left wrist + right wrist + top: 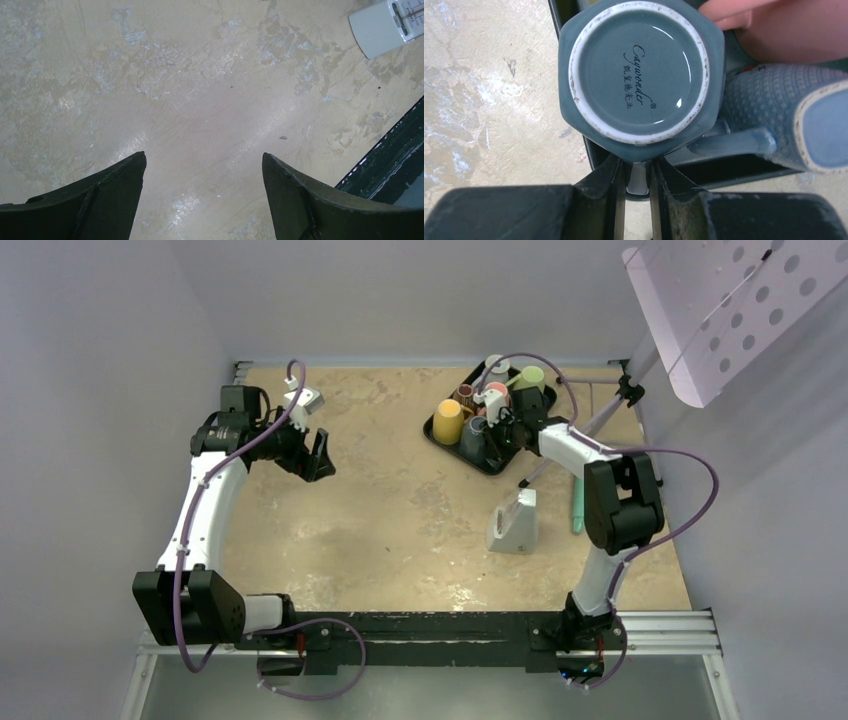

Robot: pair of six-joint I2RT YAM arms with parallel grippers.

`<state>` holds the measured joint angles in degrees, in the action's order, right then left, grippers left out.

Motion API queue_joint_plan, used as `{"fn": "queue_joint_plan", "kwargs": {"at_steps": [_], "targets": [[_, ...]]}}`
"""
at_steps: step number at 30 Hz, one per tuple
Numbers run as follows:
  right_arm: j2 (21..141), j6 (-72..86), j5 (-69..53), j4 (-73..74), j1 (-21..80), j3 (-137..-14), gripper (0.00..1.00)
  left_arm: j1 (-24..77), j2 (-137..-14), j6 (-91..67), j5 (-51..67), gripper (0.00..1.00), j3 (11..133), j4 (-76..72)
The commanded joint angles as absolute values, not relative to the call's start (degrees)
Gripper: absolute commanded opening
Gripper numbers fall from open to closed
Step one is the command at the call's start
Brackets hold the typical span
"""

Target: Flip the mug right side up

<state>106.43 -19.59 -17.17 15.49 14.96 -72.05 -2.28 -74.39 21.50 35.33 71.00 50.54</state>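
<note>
A grey-blue hexagonal mug point(639, 70) stands upside down, base up, at the near left corner of a black tray point(592, 150). My right gripper point(638, 172) is shut on the mug's handle point(638, 181), which sits pinched between the two fingers. In the top view the mug point(473, 437) is at the tray's near edge, with the right gripper point(497, 435) just to its right. My left gripper point(322, 455) hangs open and empty over bare table at the left. The left wrist view shows the left gripper point(204, 160) with nothing between its fingers.
The tray point(500, 464) also holds a yellow mug point(447, 421), a blue textured mug point(784, 110), a pink one point(774, 25) and others, packed close. A grey wedge block point(513, 522) and a teal tool point(577, 505) lie near the right arm. A perforated panel point(720, 300) hangs at the top right.
</note>
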Motion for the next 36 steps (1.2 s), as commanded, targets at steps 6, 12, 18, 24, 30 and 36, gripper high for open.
{"fn": "queue_joint_plan", "kwargs": {"at_steps": [6,12,18,24,30,36], "targets": [[90.19,-10.58,-17.56,10.07,15.23,-67.31,0.0,-2.47,-73.47,15.01,40.69,0.88,73.96,50.04],[83.47,-3.22,-21.5,6.58,15.17,-68.03,0.0,-2.18,-75.35,6.79,47.57,0.88,77.72,48.79],[77.77,10.74,-29.09,-2.64,19.64,-69.94,0.0,-1.08,-74.88,-14.29,58.4,0.96,81.02,36.77],[76.17,34.07,-31.59,-28.14,27.63,-67.15,0.0,2.95,-77.5,-34.76,60.76,0.99,82.41,19.48],[80.05,41.13,-31.23,-37.33,32.32,-70.64,0.0,4.69,-81.52,-44.34,63.3,0.87,84.54,12.34],[83.41,41.72,-32.08,-36.69,34.16,-74.26,0.0,4.66,-80.68,-49.99,64.42,0.78,85.28,2.58]]}}
